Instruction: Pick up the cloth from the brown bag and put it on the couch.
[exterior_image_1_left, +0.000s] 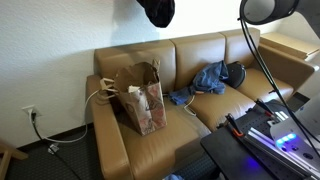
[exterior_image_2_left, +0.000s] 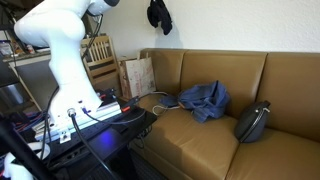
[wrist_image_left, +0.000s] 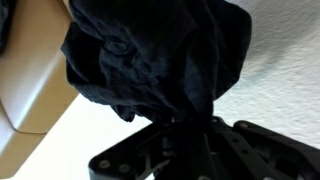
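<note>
Black cloth (wrist_image_left: 150, 50) pinched tight between gripper (wrist_image_left: 190, 125) fingers, bunched and dangling in wrist view. High against white wall (exterior_image_1_left: 60, 40) in both exterior views, well above tan couch (exterior_image_1_left: 200, 110). Brown bag (exterior_image_1_left: 140, 95) upright on couch seat near one armrest; blue garment (exterior_image_1_left: 208, 78) heaped further along.

Setting: domestic living room. Indicators: tan leather three-seat couch (exterior_image_1_left: 200, 52) backed against a white textured wall (exterior_image_1_left: 50, 40); white wall outlet (exterior_image_1_left: 29, 112) beside the couch's armrest end; light wooden slatted chair (exterior_image_2_left: 98, 55) past the couch's corner; dark carpet (exterior_image_1_left: 65, 160).
</note>
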